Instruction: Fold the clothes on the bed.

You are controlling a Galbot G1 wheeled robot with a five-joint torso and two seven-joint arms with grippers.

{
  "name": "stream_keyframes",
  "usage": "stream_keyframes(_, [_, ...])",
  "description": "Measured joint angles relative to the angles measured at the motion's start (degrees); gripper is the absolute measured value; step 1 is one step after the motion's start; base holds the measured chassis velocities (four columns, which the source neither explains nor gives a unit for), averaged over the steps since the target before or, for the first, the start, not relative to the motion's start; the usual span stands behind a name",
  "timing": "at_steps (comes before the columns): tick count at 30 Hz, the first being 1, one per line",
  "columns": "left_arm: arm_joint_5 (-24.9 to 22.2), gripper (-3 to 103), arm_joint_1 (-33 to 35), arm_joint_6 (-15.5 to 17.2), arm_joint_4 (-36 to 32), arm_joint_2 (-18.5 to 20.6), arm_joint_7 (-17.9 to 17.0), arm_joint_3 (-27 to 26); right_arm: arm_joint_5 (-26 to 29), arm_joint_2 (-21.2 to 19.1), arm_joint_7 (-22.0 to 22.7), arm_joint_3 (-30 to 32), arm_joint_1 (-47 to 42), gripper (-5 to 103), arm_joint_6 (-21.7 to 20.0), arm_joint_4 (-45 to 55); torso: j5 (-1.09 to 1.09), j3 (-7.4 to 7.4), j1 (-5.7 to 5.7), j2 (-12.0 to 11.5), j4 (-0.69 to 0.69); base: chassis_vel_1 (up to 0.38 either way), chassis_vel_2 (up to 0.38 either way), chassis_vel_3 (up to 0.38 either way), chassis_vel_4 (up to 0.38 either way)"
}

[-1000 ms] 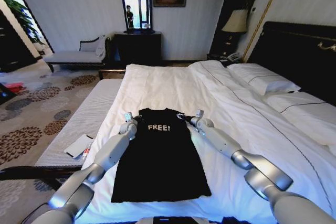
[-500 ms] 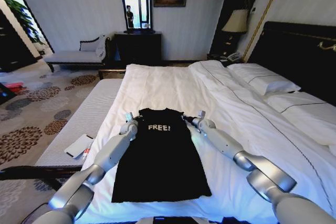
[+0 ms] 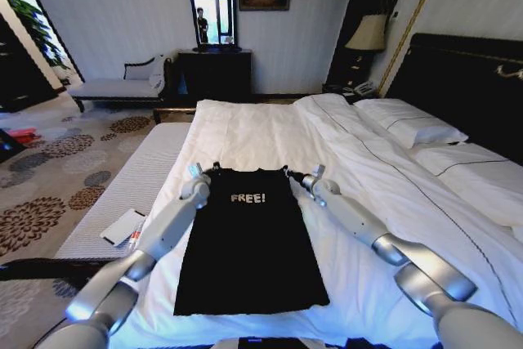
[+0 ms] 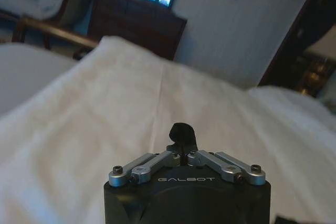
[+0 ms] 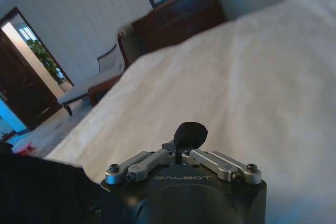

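A black short-sleeved cotton T-shirt (image 3: 249, 243) with white "FREE!" lettering lay with its shoulder end lifted off the white duvet of the large dark-framed double bed (image 3: 270, 132). The left tool (image 3: 198, 175) was closed on its left shoulder corner, a pinch of black cloth showing between the fingers (image 4: 182, 135). The right tool (image 3: 301, 177) likewise gripped the right shoulder corner.

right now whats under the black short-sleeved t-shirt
The black short-sleeved T-shirt lies with its lower part on the bed's white duvet; the covered patch can't be seen. Both grippers pinch its shoulders.
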Motion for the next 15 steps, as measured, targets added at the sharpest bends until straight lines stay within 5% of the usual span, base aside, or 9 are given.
stream_keyframes(9, [-2.4, 1, -6.2, 0.2, 0.7, 2.5, -0.1, 1.0, -1.4, -1.4, 1.0, -0.6, 2.9, 0, 2.0, 2.9, -0.01, 0.00, 0.00, 0.0, 0.01, 0.000, 0.000, 0.000, 0.000])
stream_keyframes(15, [-1.8, 1, -13.3, -0.2, 8.8, 1.2, 1.3, 3.9, -2.9, 1.7, 0.5, -1.3, 6.8, 0, 4.5, -2.6, -0.01, 0.00, 0.01, 0.0, 0.01, 0.000, 0.000, 0.000, 0.000])
